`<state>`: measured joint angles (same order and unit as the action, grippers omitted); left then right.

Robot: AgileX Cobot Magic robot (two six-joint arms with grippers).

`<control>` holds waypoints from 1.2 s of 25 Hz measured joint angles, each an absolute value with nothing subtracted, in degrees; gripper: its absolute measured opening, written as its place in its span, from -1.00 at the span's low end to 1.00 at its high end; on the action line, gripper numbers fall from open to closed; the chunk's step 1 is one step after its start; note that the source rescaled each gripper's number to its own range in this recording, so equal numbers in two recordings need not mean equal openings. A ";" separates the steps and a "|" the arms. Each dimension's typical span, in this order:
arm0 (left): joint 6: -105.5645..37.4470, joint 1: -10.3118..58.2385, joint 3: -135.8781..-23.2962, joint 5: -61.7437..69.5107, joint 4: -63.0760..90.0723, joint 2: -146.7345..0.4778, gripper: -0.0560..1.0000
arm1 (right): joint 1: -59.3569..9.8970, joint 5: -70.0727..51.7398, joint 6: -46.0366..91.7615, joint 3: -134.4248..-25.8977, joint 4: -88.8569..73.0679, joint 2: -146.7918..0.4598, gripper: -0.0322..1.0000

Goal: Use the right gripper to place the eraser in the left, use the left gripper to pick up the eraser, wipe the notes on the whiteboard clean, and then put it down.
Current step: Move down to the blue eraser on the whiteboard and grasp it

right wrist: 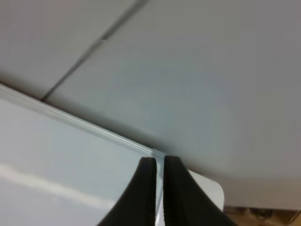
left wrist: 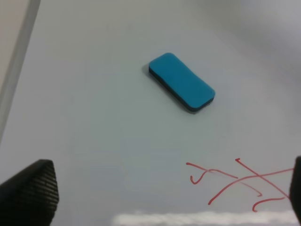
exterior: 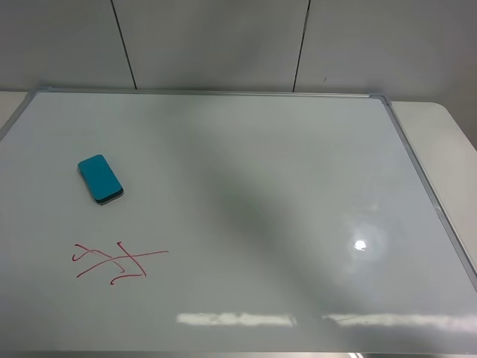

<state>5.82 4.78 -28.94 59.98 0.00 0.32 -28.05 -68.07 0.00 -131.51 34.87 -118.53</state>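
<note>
The teal-blue eraser [exterior: 100,179] lies flat on the left part of the whiteboard [exterior: 268,194]. The red notes [exterior: 118,261] are just in front of it. Neither arm shows in the exterior high view. In the left wrist view the left gripper [left wrist: 164,193] is open and empty, its fingertips [left wrist: 33,190] at the frame's edges, hovering apart from the eraser [left wrist: 182,82] and the notes [left wrist: 240,183]. In the right wrist view the right gripper [right wrist: 159,162] is shut and empty, over the board's framed corner [right wrist: 153,153].
A pale table [exterior: 447,149] shows past the board's right frame. A grey panelled wall [exterior: 223,45] stands behind the board's far edge. A lamp glare spot [exterior: 360,245] sits on the board's right half.
</note>
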 joint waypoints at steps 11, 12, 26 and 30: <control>5.82 4.78 -28.94 59.98 0.00 0.32 1.00 | -19.74 -69.49 -0.30 -131.51 32.75 -109.77 -0.93; 5.82 4.78 -28.94 59.98 0.00 0.32 1.00 | -18.96 -69.55 -0.30 -131.51 32.86 -108.61 -0.91; 5.82 4.78 -28.94 59.98 0.00 0.32 1.00 | -13.88 -69.50 1.69 -118.23 37.40 -81.24 0.97; 5.82 4.78 -28.94 59.98 0.00 0.32 1.00 | -13.88 -66.44 1.83 -101.64 37.39 -65.93 0.99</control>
